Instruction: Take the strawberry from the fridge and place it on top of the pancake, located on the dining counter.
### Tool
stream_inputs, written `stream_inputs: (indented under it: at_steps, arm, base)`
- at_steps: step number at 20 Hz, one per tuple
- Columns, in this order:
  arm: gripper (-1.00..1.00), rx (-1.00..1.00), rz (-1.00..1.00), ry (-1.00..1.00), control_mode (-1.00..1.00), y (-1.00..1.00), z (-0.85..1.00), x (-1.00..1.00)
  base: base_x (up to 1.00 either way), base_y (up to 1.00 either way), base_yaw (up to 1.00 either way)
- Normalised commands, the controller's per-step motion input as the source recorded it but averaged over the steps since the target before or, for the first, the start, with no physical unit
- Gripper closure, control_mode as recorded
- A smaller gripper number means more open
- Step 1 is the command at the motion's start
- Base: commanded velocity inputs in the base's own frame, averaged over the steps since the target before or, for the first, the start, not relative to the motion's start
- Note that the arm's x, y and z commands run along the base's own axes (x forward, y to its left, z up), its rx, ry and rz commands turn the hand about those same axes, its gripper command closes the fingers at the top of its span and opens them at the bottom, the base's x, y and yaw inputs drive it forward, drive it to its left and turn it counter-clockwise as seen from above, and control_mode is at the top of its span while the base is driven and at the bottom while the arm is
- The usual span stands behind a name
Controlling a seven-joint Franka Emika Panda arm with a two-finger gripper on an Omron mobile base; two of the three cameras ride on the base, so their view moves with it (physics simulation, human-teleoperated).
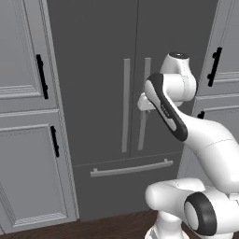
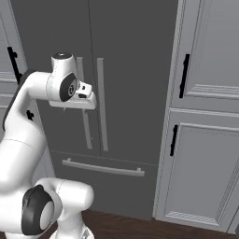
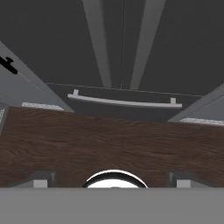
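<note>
We face the fridge [image 1: 107, 70], doors shut. Base views catch our hand by the door handles [image 2: 100, 102]; the hand view looks down at the drawer handle [image 3: 124, 102] and floor [image 3: 109, 144], fingers [image 3: 40, 180] spread wide, holding nothing.

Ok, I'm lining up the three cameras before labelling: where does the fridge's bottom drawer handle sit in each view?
Left base view: drawer handle, low centre, a slanted light bar under the two door handles.
Right base view: lower left of centre, beside the arm.
Hand view: middle, a horizontal bar above the dark wood floor.
Shared landmark: the paired vertical door handles on the closed fridge.
</note>
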Motion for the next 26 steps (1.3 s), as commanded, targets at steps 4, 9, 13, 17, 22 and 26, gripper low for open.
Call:
stream_inputs:
  at_steps: [4,9,13,17,22,26]
  arm:
    - [-1.00,0.00,0.00,0.00,1.00,0.00,0.00,0.00]
    - [-1.00,0.00,0.00,-0.06,-1.00,0.00,-0.05,0.24]
    - [-1.00,0.00,0.00,-0.18,-1.00,-0.07,-0.13,0.64]
    - [-1.00,0.00,0.00,-0.30,-1.00,-0.21,0.01,0.40]
    - [-1.00,-0.02,-0.03,-0.33,-1.00,-0.10,0.00,0.37]
    - [-1.00,0.00,-0.11,-0.13,-1.00,-0.25,0.00,0.69]
  base:
    - [-0.26,0.00,0.00]
    - [0.00,0.00,0.00]
    - [0.00,0.00,0.00]
    - [0.00,0.00,0.00]
    - [0.00,0.00,0.00]
    - [0.00,0.00,0.00]
